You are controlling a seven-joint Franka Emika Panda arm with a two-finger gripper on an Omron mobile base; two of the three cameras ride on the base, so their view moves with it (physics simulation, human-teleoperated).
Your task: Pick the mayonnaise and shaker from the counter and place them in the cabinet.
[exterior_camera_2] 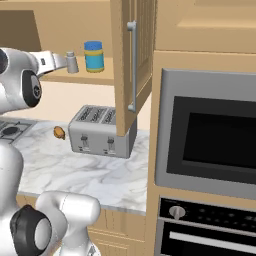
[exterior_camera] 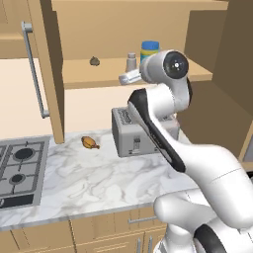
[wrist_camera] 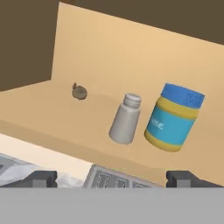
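On the cabinet [wrist_camera: 52, 127] shelf are counted one mayonnaise [wrist_camera: 174, 117], one shaker [wrist_camera: 125, 119] and one dark lump [wrist_camera: 79, 92].

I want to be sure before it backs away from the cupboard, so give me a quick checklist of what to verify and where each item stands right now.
1. mayonnaise on the cabinet shelf, upright: ok.
2. shaker on the same shelf, upright, beside the jar and apart from it: ok.
3. gripper open, nothing between its fingertips: ok.
4. Small dark lump on the shelf, well away from the shaker: ok.
5. counter free of task items; just a toaster and a small orange-brown item there: ok.
6. Clear path back for the arm past the cabinet door: cannot tell.
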